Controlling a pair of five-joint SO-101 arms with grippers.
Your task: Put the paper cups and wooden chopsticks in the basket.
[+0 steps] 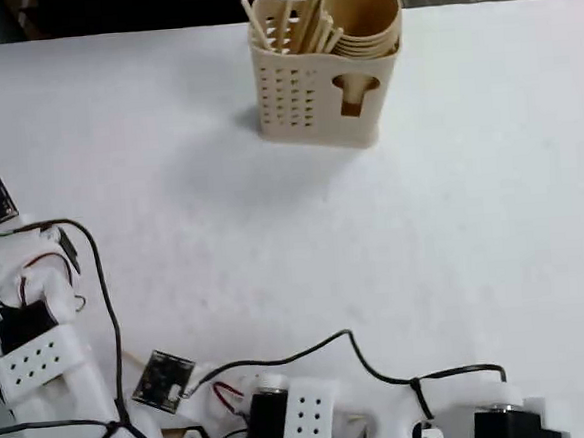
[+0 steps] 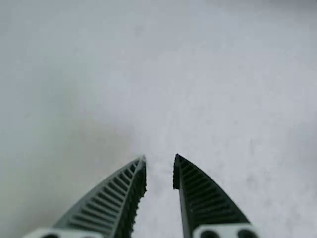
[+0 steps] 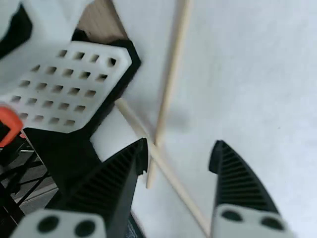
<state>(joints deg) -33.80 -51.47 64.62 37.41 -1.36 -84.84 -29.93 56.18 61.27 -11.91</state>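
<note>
item 1 – basket [image 1: 304, 103]: cream plastic, with a perforated front and a keyhole-shaped cutout. it is standing upright on the white worktop [image 1: 453, 228] in the upper middle of the high view.

item 2 – paper cups [image 1: 366, 18]: tan, nested in one stack. they are sitting inside the basket at its right end, with rims showing above the wall.

item 3 – wooden chopsticks [image 1: 296, 23]: a bundle standing inside the basket, just left of the cups. the tips are fanning out above the rim, and some are leaning toward the cup stack.

item 4 – loose chopsticks [image 3: 168, 84]: two pale sticks lying flat on the worktop and crossing each other; which one is lying on top cannot be told. they are resting just beside a white perforated arm plate [image 3: 74, 84] with a black edge.

item 5 – right end effector [image 3: 181, 146]: its dark ribbed fingers are spread wide and pinching nothing, hanging over the crossed sticks. the crossing point is sitting close to one fingertip; whether they are touching cannot be told.

item 6 – left end effector [image 2: 159, 158]: its ribbed fingers are parted by a narrow gap and gripping nothing, pointing at the white worktop.

item 7 – arms: one white arm [image 1: 36, 357] is lying at the lower left of the high view and another [image 1: 306, 418] along the bottom edge, both well apart from the basket. which side each belongs to cannot be told. black cables [image 1: 102, 292] are looping over them, and a small dark circuit board [image 1: 165, 378] is sitting between them.
</note>
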